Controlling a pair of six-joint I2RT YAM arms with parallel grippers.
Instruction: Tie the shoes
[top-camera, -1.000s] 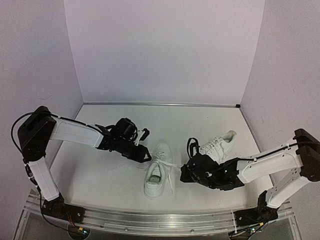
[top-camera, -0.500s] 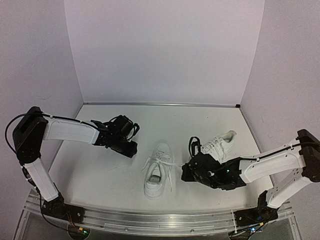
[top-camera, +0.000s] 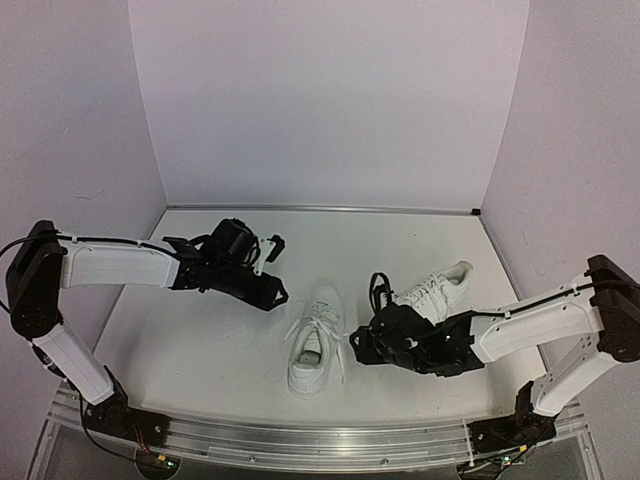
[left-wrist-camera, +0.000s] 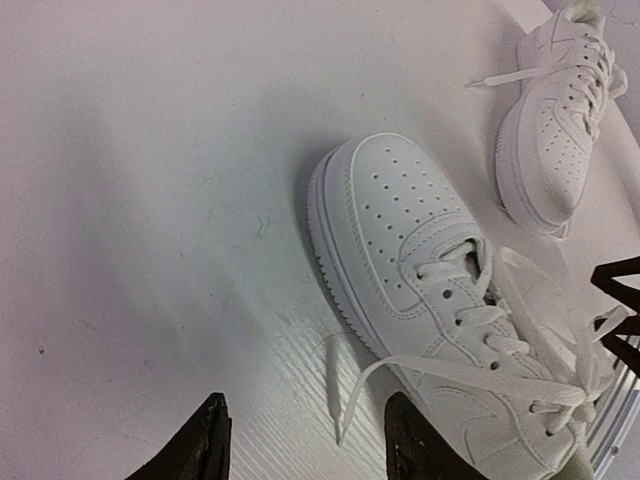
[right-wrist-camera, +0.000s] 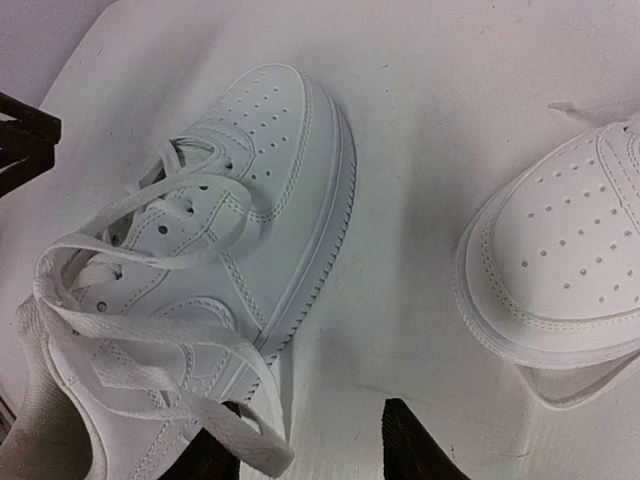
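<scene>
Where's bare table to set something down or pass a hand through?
Free: the table back strip behind the left gripper and far shoe; also the front-left patch between the left arm and near shoe. Crowded: centre-right, where loose laces, the right gripper and both shoes bunch.

No readable text, label, brand or number anywhere (shoes (top-camera: 318, 340) plain white, unmarked).

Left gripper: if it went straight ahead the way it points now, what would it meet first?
Likely the loose lace end lying just ahead of the left gripper, then the side of the nearer shoe; depth is unclear.
</scene>
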